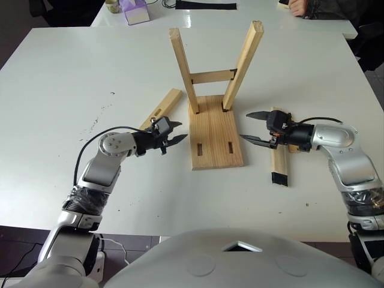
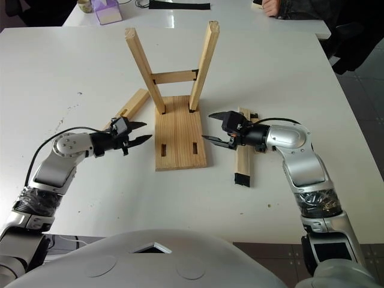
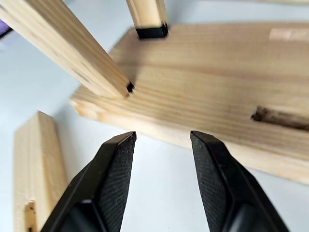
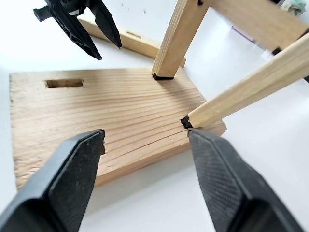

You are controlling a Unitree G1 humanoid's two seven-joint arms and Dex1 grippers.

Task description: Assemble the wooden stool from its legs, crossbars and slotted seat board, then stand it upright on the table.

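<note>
The slotted seat board [image 1: 215, 133] lies flat mid-table with two legs [image 1: 185, 71] [image 1: 242, 65] standing in its far slots, joined by a crossbar [image 1: 211, 76]. Two near slots [image 1: 200, 149] are bare. My left gripper [image 1: 178, 132] is open just left of the board's edge, nothing between its fingers [image 3: 116, 179]. My right gripper [image 1: 251, 126] is open just right of the board, over loose leg pieces [image 1: 279, 157]. Another loose leg [image 1: 162, 107] lies on the table behind my left gripper.
A second white table [image 1: 252, 15] adjoins the far edge, with a box [image 1: 134, 10], a cup [image 1: 111, 5] and a dark flat strip [image 1: 206, 6] on it. A person's hand [image 1: 296, 6] rests at the far right.
</note>
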